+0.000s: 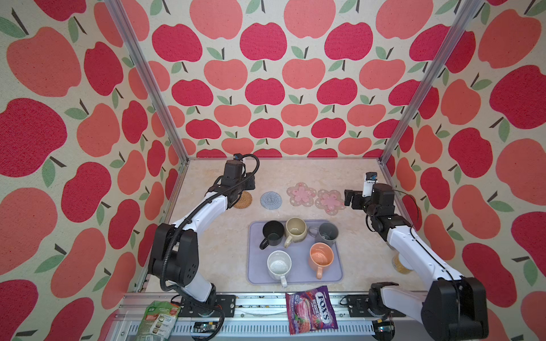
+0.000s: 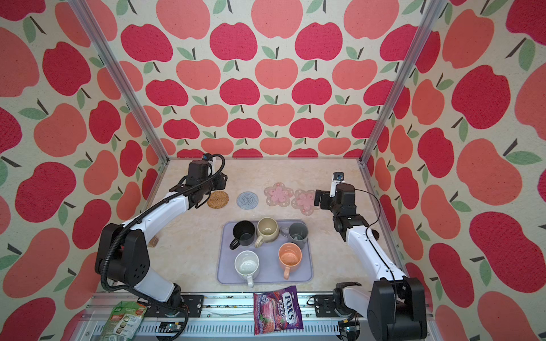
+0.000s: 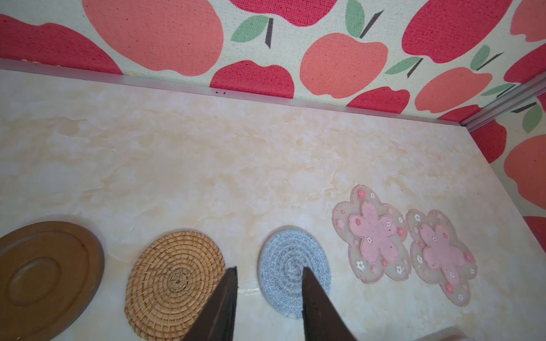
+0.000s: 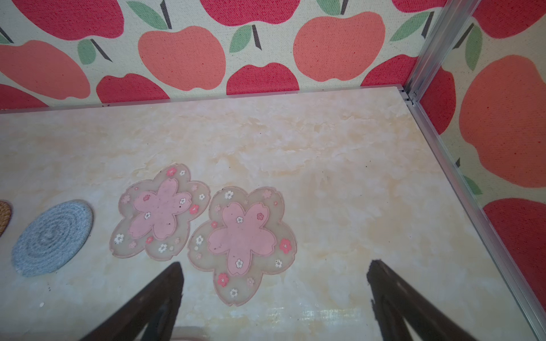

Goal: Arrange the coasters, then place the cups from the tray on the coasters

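Note:
Five coasters lie in a row near the back wall: dark brown disc, rattan, grey-blue knit and two pink flowers. My left arm hides the brown disc in both top views. My left gripper hovers over the rattan and knit coasters, jaws partly apart and empty. My right gripper stands wide open beside the right flower. The lavender tray holds the black, beige, grey, speckled white and orange cups.
A purple candy bag and a green packet lie on the front rail. A jar stands partly under my right arm. Aluminium posts and apple-patterned walls close in the back and sides.

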Tool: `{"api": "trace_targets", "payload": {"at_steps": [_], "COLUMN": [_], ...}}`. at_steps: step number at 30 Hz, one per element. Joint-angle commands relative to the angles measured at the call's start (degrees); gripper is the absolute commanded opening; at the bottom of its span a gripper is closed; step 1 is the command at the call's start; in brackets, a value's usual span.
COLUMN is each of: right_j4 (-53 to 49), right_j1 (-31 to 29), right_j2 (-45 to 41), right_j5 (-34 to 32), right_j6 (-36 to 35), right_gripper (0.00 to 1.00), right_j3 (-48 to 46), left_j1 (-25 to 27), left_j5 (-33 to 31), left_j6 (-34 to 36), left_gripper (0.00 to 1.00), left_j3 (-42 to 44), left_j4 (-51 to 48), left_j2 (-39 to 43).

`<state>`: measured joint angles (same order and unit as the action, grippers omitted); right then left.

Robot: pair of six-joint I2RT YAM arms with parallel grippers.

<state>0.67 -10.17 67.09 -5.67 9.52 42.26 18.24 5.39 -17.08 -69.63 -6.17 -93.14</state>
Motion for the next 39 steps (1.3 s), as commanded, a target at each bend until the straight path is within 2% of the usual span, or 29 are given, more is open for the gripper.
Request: {"api": "trace_targets", "payload": {"at_steps": [1,3,7,13,16,25,31,39], "right_j4": [-2.9,-2.8,-3.6,-5.3,-5.4,-6.3,-7.3,-6.4], "right_j1": [-0.4,-0.4,-0.5,-1.1,-1.4,-2.7,-4.5,-5.5], "right_j2": [1.5,2.4,3.7,4.8,5.2,7.2,9.2,13.2], "right_j5": [-0.8,-0.9,-1.0,-0.9,-0.9,-0.1,-0.5,3.5], "right_j6": [4.1,5.4,6.2,5.3,5.3,6.6,6.6,8.3], "right_gripper": [0.99,0.99,0.98,0.98,0.98,0.97,0.96,0.94], "right_j3": [2.1,2.2,2.9,3.9,4.1,5.3,6.6,8.7], "left_j1": [2.5,3.8,4.9,6.1,6.5,7.4,8.9,10.9], "left_j5": [1.6,0.5,-0.8,1.7,3.2,7.6,11.8,12.7], "left_j6": [0.0,-0.4,-2.4,-3.0,-3.3,-4.9,-4.5,-3.0], "left_gripper": [0.37,0.25,0.24,0.21,0.21,0.22,0.22,0.33], "left_j3": [-5.5,-8.6,-14.2,-22.3,-25.0,-28.3,-31.7,-42.7], "left_j4": [-5.0,-8.4,-15.2,-25.9,-29.8,-32.4,-28.5,-31.4], "left_j2": [-4.2,-6.9,-11.9,-19.1,-22.0,-27.7,-31.2,-38.6]}}
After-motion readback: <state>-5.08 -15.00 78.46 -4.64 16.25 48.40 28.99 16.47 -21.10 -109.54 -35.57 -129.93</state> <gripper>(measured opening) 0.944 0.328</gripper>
